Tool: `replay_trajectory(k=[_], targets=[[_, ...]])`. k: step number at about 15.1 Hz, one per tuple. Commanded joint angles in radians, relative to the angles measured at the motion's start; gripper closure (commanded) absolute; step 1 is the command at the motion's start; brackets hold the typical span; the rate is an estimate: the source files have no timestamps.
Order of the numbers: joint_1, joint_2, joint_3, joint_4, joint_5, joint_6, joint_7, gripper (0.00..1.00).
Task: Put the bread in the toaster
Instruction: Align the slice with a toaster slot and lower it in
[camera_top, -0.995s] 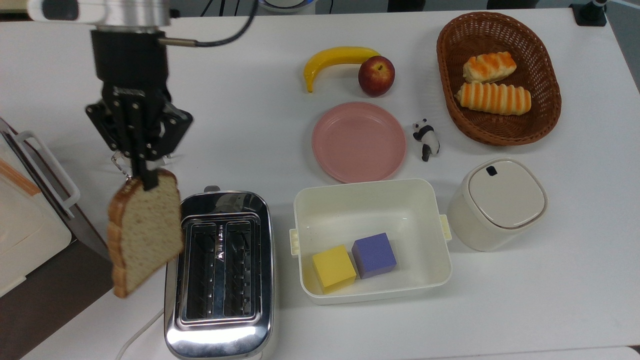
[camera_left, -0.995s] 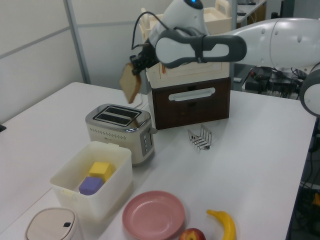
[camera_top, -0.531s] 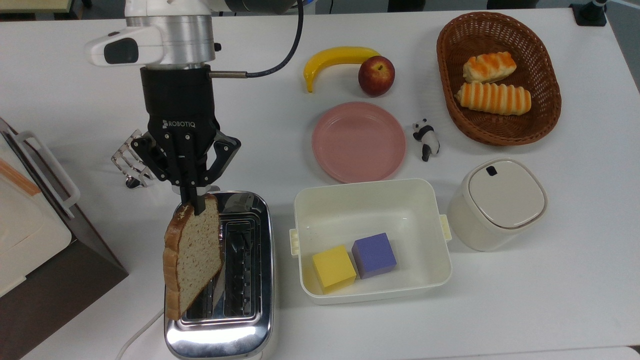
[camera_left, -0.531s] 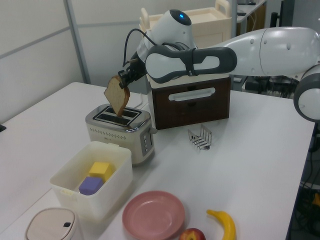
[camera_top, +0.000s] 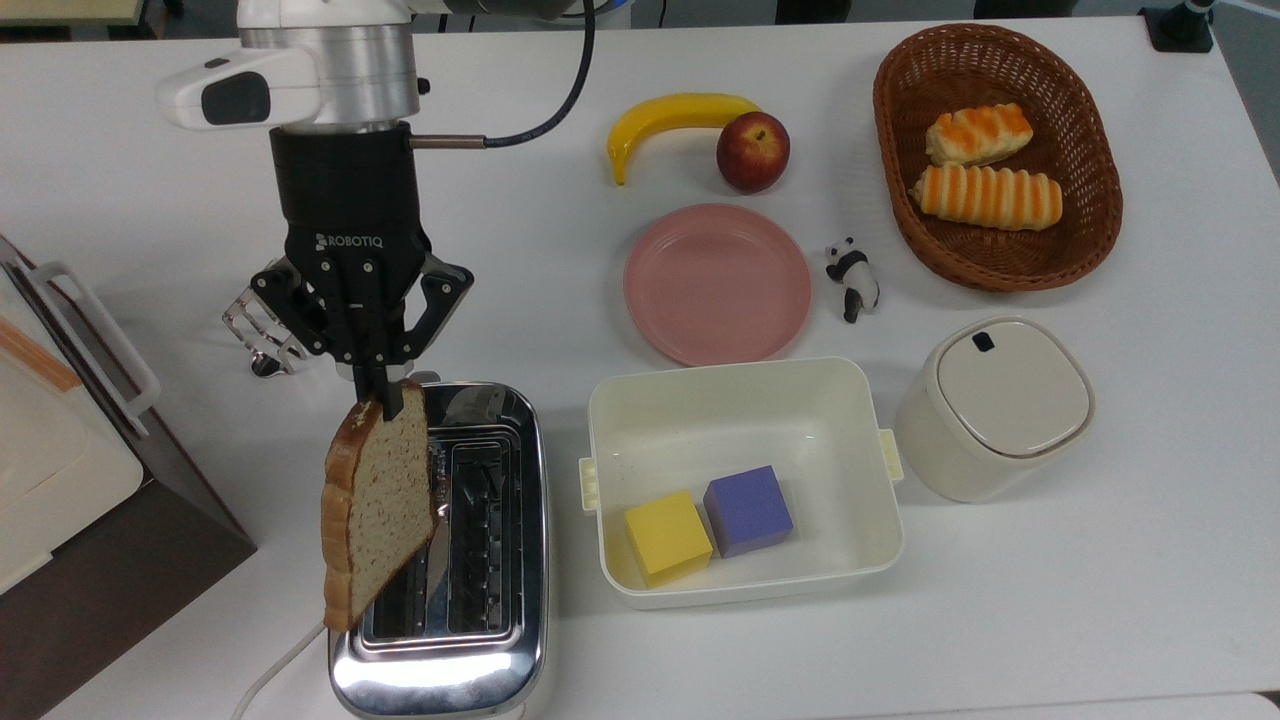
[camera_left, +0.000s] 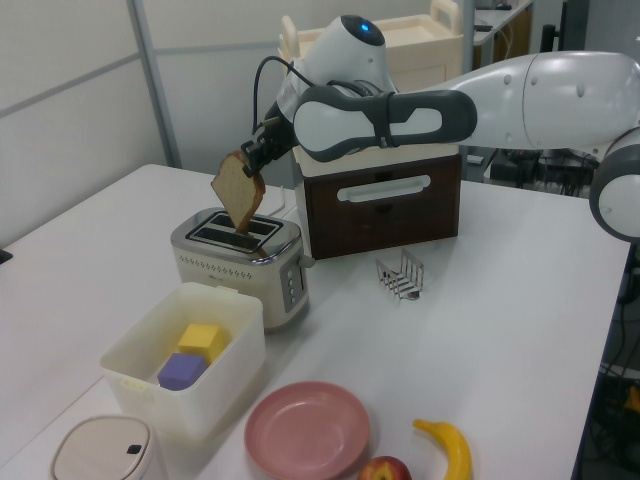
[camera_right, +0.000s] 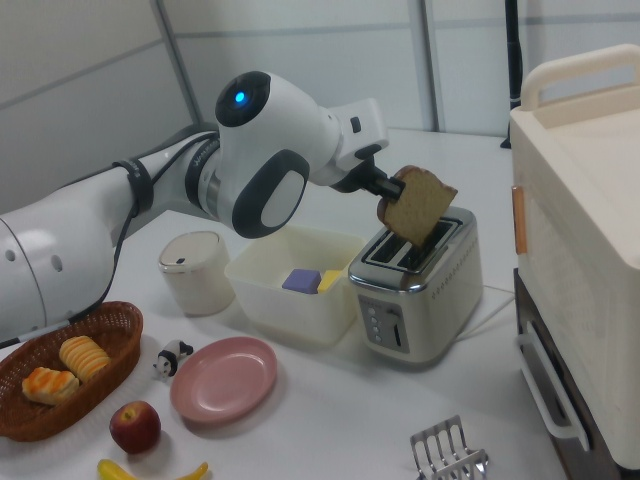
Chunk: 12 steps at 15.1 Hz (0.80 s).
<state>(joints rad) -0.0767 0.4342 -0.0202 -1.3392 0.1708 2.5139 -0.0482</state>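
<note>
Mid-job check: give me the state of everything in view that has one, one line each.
gripper: shut on the bread
bread: held tilted above the toaster, not inserted
toaster: both slots empty
white canister: lid closed
white bin: open, holds two blocks
pink plate: empty
wicker basket: holds two rolls
toast rack: empty

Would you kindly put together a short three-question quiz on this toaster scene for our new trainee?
1. True or false: the bread already sits fully inside a toaster slot.
2. What does the claw hold? A) banana B) bread C) panda
3. Which two colours are the cubes in the white box?

Key:
1. False; it hangs tilted over the toaster, pinched by its top edge.
2. B
3. Yellow and purple.
</note>
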Motion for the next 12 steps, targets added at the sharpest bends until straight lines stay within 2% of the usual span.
replay_trajectory(k=[1, 12], targets=[[-0.003, -0.069, -0.006, -0.032, 0.022, -0.13, -0.073, 1.0], [-0.017, -0.04, -0.015, -0.049, 0.006, -0.168, -0.151, 1.0]])
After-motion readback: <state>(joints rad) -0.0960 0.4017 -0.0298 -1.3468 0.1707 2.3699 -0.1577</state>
